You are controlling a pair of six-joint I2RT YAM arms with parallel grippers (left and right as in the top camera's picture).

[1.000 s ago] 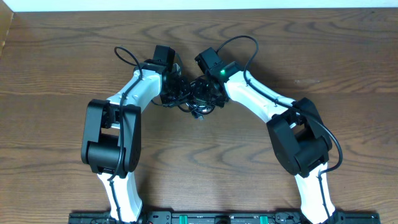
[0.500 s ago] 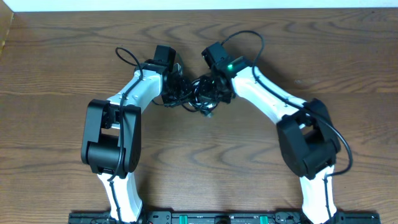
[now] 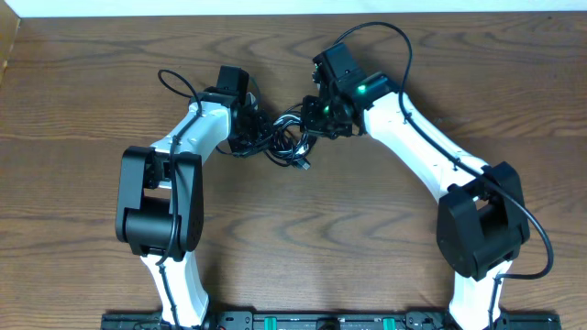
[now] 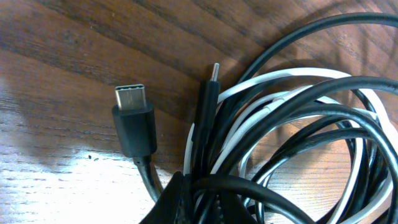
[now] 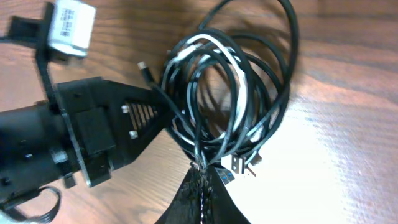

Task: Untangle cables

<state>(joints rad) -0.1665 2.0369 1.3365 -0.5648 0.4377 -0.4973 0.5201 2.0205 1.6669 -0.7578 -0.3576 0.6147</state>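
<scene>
My left claw (image 3: 246, 137) clamps the cables and my right claw (image 3: 318, 116) is shut on nothing above them, arms converging; the right has pulled farther back.

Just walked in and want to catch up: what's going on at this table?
The robot is working on a tangled bundle of cables on the table. The left pincer is shut on it and the right pincer is raised, shut and empty. The black and white cords are looped together, none separated yet.
</scene>
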